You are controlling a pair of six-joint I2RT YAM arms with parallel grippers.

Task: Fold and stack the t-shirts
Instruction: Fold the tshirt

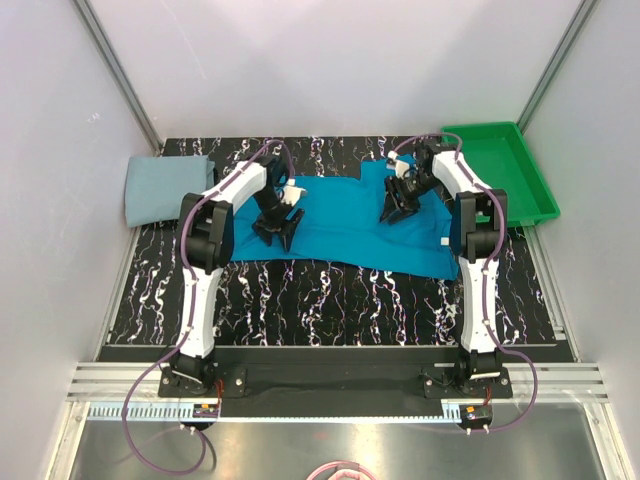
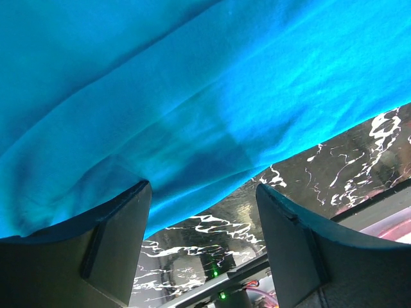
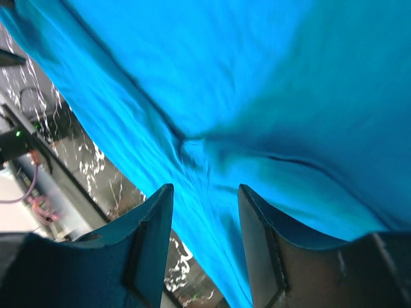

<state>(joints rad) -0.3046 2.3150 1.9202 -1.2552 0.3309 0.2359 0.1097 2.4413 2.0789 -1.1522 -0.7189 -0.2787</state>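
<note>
The bright teal-blue t-shirt point(image 1: 345, 228) lies spread across the middle of the black marbled table. The pale grey-blue t-shirt point(image 1: 165, 188) lies folded at the far left edge. My left gripper point(image 1: 278, 231) is open and empty just above the teal shirt's left part; in the left wrist view its fingers point(image 2: 122, 237) frame the shirt's near hem point(image 2: 212, 154) and bare table. My right gripper point(image 1: 396, 213) is open and empty above the shirt's right part; in the right wrist view its fingers point(image 3: 151, 237) straddle wrinkled teal cloth point(image 3: 212, 154).
A green plastic tray point(image 1: 505, 170) stands at the back right, next to the right arm. The black marbled table point(image 1: 330, 300) shows bare in front of the teal shirt. Grey walls close in the left, right and back.
</note>
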